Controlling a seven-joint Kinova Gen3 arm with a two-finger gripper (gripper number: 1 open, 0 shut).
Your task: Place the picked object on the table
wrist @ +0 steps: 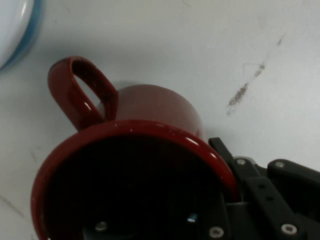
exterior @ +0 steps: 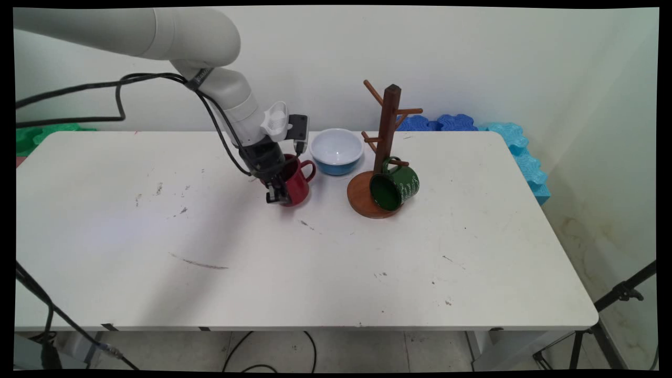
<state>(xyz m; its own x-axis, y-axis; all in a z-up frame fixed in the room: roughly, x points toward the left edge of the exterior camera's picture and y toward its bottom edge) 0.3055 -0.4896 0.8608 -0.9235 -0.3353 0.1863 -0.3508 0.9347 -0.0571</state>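
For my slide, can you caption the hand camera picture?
Gripper straddling the rim of a red mug on the white table.

White table [exterior: 315, 273]: mug [exterior: 295, 184], bowl [exterior: 336, 151], rack [exterior: 382, 152]

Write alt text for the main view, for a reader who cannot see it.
A white robot arm reaches from the upper left, its black gripper straddling the rim of a red mug on a white table. Right of the mug sit a white bowl with a blue outside and a wooden mug tree, a green mug hanging from its lowest peg.
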